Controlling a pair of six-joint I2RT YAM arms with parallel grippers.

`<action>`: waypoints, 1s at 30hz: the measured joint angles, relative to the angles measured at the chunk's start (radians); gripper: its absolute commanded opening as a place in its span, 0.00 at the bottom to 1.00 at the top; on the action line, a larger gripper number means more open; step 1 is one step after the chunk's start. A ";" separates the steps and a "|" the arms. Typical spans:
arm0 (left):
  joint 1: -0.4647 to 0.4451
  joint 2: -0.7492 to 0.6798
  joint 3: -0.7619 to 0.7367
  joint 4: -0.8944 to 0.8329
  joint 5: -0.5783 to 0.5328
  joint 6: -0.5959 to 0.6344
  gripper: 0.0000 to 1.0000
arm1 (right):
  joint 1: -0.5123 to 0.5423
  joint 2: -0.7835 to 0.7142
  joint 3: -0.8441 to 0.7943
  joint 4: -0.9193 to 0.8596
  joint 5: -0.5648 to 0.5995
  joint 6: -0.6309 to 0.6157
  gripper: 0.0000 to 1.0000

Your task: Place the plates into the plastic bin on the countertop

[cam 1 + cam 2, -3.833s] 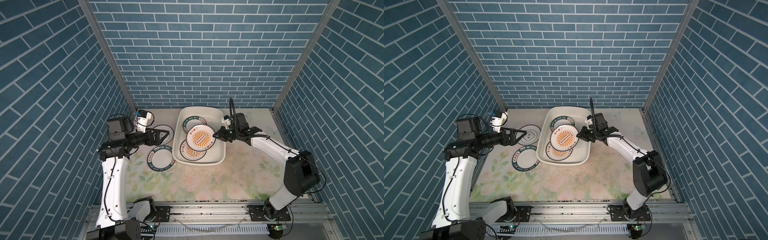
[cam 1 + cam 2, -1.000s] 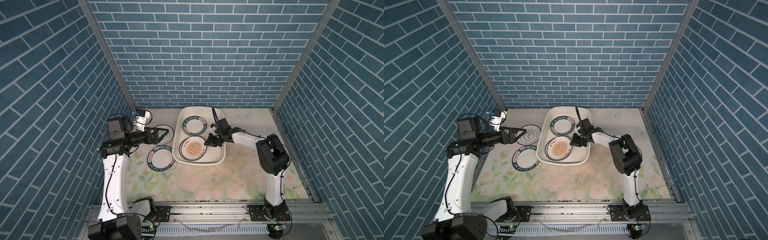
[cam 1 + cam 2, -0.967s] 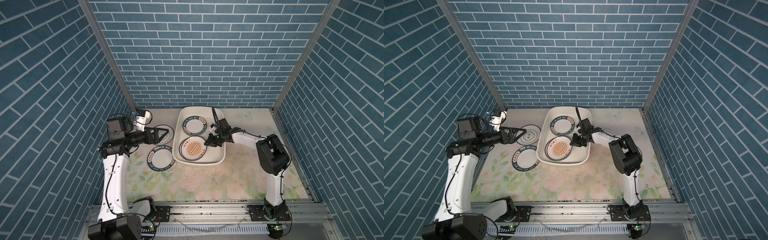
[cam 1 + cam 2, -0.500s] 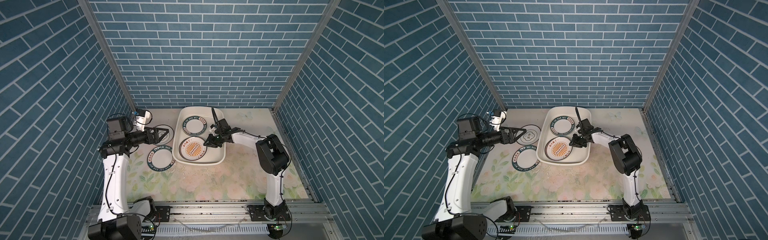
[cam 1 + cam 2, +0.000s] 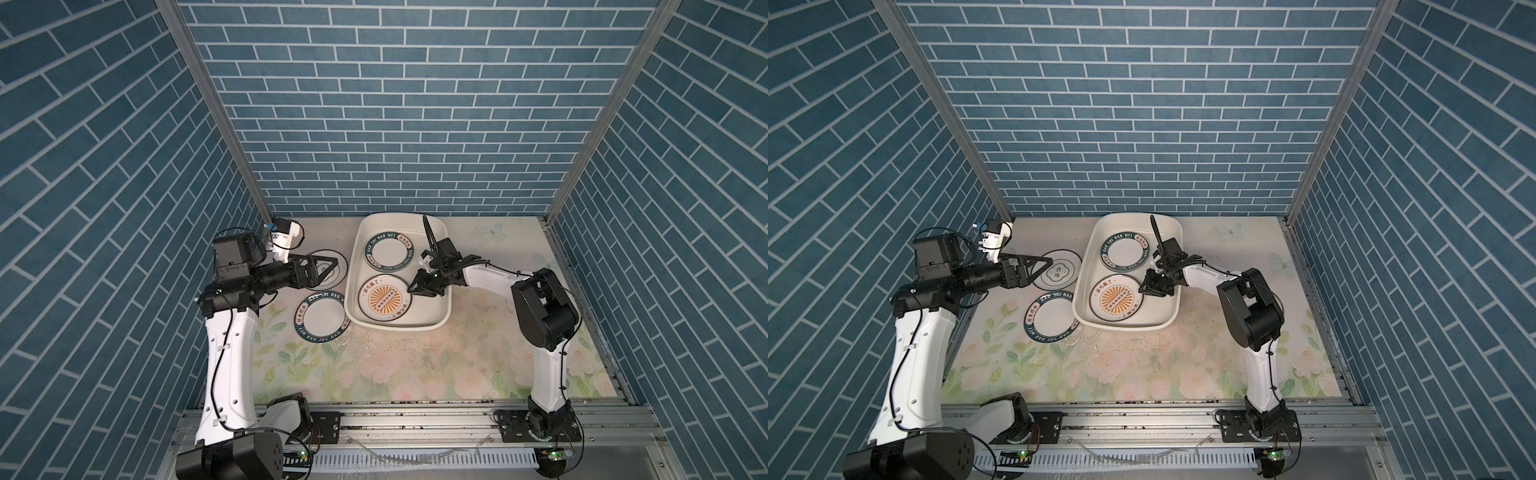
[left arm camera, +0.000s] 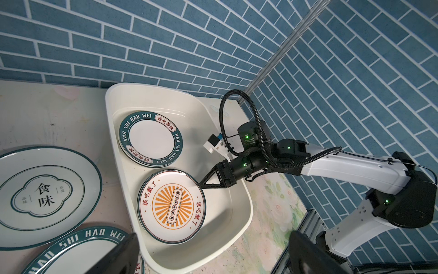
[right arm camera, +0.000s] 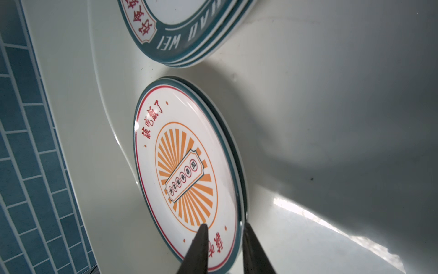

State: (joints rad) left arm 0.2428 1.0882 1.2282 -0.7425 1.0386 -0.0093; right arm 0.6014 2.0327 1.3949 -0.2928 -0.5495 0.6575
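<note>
The right tool (image 7: pixel 225 231) stood slightly open astride the rim of the sunburst plate (image 7: pixel 187 170). That plate lay flat in the bin (image 5: pixel 441 320) beside a stack of green-rimmed plates (image 5: pixel 390 257). The left tool (image 5: pixel 1042 266) hung wide open over the ringed plate (image 5: pixel 1059 270) on the tabletop (image 5: pixel 395 365), next to a green-rimmed plate (image 5: pixel 321 318).

I count one plastic bin (image 5: pixel 428 311) on the counter (image 5: pixel 415 365) and seven plates by my tally. Two lie outside it: one green-lettered plate (image 5: pixel 322 318) and one ringed plate (image 5: pixel 1057 270). Inside I make out two sunburst plates (image 7: pixel 189 166), stacked, and a lettered stack (image 5: pixel 390 257) of three (judged from the layered rims in the right wrist view, so not certain). Two arms: left arm (image 5: pixel 228 353), right arm (image 5: pixel 544 316)
</note>
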 measured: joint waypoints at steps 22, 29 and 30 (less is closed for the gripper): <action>0.006 0.031 0.069 -0.104 -0.246 0.054 0.99 | -0.003 -0.120 0.034 -0.096 0.148 -0.035 0.27; 0.045 0.094 0.072 -0.152 -0.271 0.050 0.99 | -0.013 -0.303 0.009 -0.080 0.198 -0.037 0.27; 0.055 0.108 0.069 -0.154 -0.267 0.045 1.00 | -0.014 -0.327 -0.001 -0.078 0.202 -0.037 0.27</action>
State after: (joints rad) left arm 0.2974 1.1957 1.2968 -0.8963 0.7712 0.0353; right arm 0.5877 1.7058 1.3941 -0.3710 -0.3477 0.6209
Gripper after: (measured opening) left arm 0.995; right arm 0.273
